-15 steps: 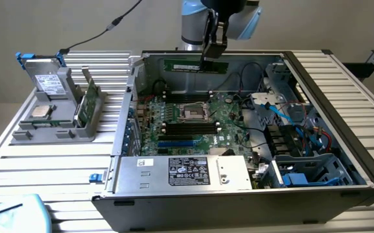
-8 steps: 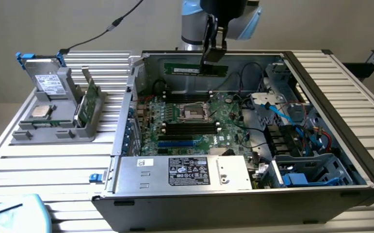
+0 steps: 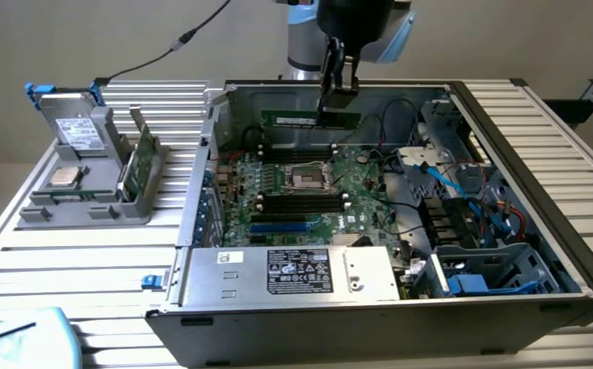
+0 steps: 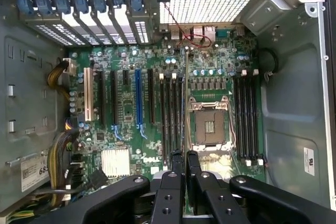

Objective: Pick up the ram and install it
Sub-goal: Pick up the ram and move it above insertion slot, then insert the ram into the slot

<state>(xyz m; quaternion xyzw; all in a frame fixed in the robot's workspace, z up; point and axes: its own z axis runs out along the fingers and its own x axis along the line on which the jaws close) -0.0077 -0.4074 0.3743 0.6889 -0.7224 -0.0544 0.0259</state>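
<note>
The ram [image 3: 298,119], a long green stick, hangs level above the back of the open computer case, with my gripper [image 3: 338,106] shut on it near its middle. In the wrist view the ram [image 4: 185,98] shows edge-on as a thin line running out from between the black fingers [image 4: 171,167]. It hovers over the motherboard [image 4: 126,124], lined up along the black memory slots [image 4: 170,114] beside the CPU socket [image 4: 210,124]. A second bank of slots [image 4: 247,114] lies on the socket's other side.
The case walls [image 3: 206,131] ring the motherboard [image 3: 363,219]. A power supply [image 3: 291,273] sits at the front, and a drive cage with blue cables [image 3: 481,254] at the exterior view's right. Outside, a grey holder [image 3: 86,207] carries a labelled drive [image 3: 78,134] and another green board [image 3: 144,157].
</note>
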